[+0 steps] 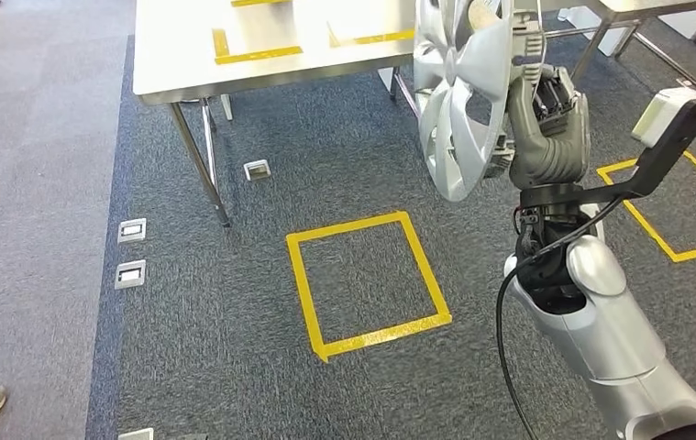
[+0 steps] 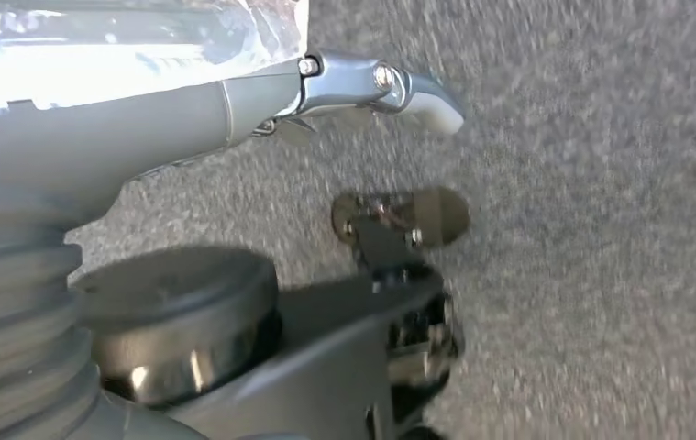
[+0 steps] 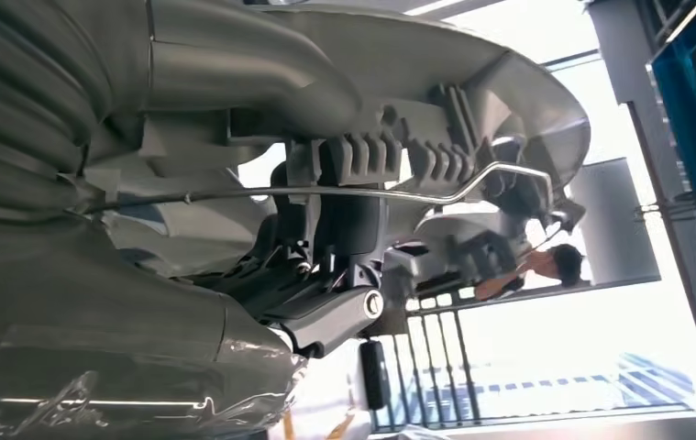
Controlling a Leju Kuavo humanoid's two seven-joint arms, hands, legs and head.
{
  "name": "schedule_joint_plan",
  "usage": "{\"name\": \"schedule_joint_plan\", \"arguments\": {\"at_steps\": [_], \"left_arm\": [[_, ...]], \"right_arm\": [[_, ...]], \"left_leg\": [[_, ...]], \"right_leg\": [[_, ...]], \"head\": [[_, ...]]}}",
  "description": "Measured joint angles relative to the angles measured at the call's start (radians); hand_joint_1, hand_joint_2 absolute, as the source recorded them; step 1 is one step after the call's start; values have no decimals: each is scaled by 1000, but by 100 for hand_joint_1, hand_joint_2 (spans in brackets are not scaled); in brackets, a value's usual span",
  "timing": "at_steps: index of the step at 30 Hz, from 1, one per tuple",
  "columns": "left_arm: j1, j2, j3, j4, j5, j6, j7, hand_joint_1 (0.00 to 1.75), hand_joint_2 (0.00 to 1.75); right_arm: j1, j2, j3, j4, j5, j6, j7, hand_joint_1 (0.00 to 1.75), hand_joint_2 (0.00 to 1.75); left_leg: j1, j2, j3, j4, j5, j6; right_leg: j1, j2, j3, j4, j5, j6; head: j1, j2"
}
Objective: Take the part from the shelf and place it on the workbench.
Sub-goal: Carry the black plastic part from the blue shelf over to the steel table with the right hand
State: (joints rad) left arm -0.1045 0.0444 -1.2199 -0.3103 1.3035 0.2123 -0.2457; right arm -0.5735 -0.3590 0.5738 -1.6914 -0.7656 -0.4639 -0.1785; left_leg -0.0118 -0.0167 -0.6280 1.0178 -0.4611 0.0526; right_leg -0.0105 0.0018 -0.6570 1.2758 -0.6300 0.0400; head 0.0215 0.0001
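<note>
Here the right hand [image 1: 546,119] is gripping one silver hubcap [image 1: 461,92] by its rim, holding it upright above the grey carpet, just in front of the steel workbench [image 1: 179,64]. The left hand [image 2: 234,119] is hanging over the carpet, thumb out, nothing seen in it. The hubcap is showing curved spokes with dark gaps, while two yellow tape squares are lying on the floor.
</note>
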Motion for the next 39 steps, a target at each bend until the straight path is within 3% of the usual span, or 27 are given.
{"name": "schedule_joint_plan", "arguments": {"at_steps": [1, 2, 3, 5, 6, 7, 8, 10, 12, 15, 16, 17, 20, 22, 24, 29, 34, 39], "left_arm": [[1, -1, 0, 0, 0, 0, 0, 0, 175], [3, -2, -1, 0, 0, 0, 0, 0, 175], [4, -2, -1, 0, 0, 0, 0, 0, 175], [6, -3, -1, 0, 0, 0, 0, 0, 175], [7, -4, -1, 0, 0, 0, 0, 0, 175], [8, -5, -2, 0, 0, 0, 0, 0, 175], [8, -6, -2, 0, 0, 0, 1, 0, 175], [5, -6, -2, 0, 0, 0, 0, 0, 175], [-1, -6, -2, 0, 0, 0, -3, 0, 175], [0, -7, -2, 0, 0, 0, -3, 0, 175], [2, -7, -2, 0, 0, 0, -3, 0, 175], [2, -7, -2, 0, 0, 0, -3, 0, 175], [0, -6, -2, 0, 0, 0, -2, 0, 175], [0, -6, -2, 0, 0, 0, 0, 0, 175], [0, -6, -2, 0, 0, 1, 2, 0, 175], [-1, -6, -2, 0, 0, 2, 3, 0, 175], [-1, -7, -2, 0, 0, 1, 3, 0, 175], [-1, -6, -2, 0, 1, 0, 3, 0, 175]], "right_arm": [[1, 0, 1, 2, 0, 1, 0, 175, 175], [2, 0, 1, 4, 0, 1, 0, 175, 175], [2, 0, 1, 5, 0, 2, 0, 175, 175], [4, 0, 2, 8, 0, 2, 0, 175, 175], [5, 0, 3, 10, -1, 2, 1, 175, 175], [6, 0, 4, 11, -2, 2, 1, 175, 175], [7, 1, 3, 12, -3, 2, 1, 175, 175], [3, 1, 2, 12, -4, 2, 1, 175, 175], [1, 2, 2, 13, -4, 3, 0, 175, 175], [10, 2, 5, 19, -4, 3, 0, 175, 175], [12, 2, 6, 21, -5, 3, 0, 175, 175], [12, 2, 6, 22, -5, 4, 0, 175, 175], [8, 4, 7, 22, -4, 4, 0, 175, 175], [3, 5, 8, 20, 0, 4, 0, 175, 175], [1, 6, 9, 19, 4, 4, 1, 175, 175], [-4, 8, 10, 19, 5, 4, 3, 175, 175], [-9, 11, 16, 19, 5, 6, 3, 175, 175], [-10, 16, 19, 19, 5, 7, 3, 175, 175]], "left_leg": [[3, -2, 14, 0, -12, -3], [6, -4, 29, 0, -25, -6], [10, -6, 46, 1, -38, -11], [17, -10, 73, 7, -66, -23], [19, -12, 79, 12, -77, -31], [20, -14, 82, 14, -87, -40], [21, -15, 84, 16, -92, -47], [21, -14, 86, 18, -97, -59], [21, -8, 65, 69, -114, -65], [22, -3, -16, 228, -182, -73], [21, -3, -37, 256, -188, -75], [21, -2, -46, 253, -172, -76], [20, -2, -16, 106, -39, -70], [14, -1, 5, 28, -2, -60], [11, -1, 14, 5, -10, -54], [13, -4, 16, -1, -12, -54], [8, -4, 16, 5, -18, -42], [7, -4, 20, 3, -20, -30]], "right_leg": [[-3, 0, -29, 9, -26, 5], [-5, 0, -44, -8, -32, 10], [-7, -1, -51, -48, -9, 13], [-10, -1, -53, -162, 123, 15], [-9, 0, -53, -203, 183, 9], [-7, 1, -55, -225, 224, 0], [-4, 1, -57, -229, 232, -12], [-5, 0, -47, -232, 224, -29], [-10, -3, -25, -245, 216, -39], [-11, -6, 7, -253, 199, -47], [-11, -6, 16, -253, 192, -47], [-10, -5, 24, -253, 186, -47], [-10, -3, 50, -253, 169, -41], [-11, -1, 57, -255, 164, -32], [-10, 1, 55, -253, 158, -22], [-8, -3, 61, -259, 156, -27], [-11, -3, 68, -272, 159, -6], [-15, -3, 71, -276, 157, 9]], "head": [[2, 0], [2, 0], [3, 0], [5, 0], [6, 0], [7, 0], [7, 0], [7, 0], [2, 0], [-5, 0], [-6, 0], [-6, 0], [-6, 0], [-8, 0], [-9, 0], [-5, 0], [-5, 0], [-6, 0]]}}
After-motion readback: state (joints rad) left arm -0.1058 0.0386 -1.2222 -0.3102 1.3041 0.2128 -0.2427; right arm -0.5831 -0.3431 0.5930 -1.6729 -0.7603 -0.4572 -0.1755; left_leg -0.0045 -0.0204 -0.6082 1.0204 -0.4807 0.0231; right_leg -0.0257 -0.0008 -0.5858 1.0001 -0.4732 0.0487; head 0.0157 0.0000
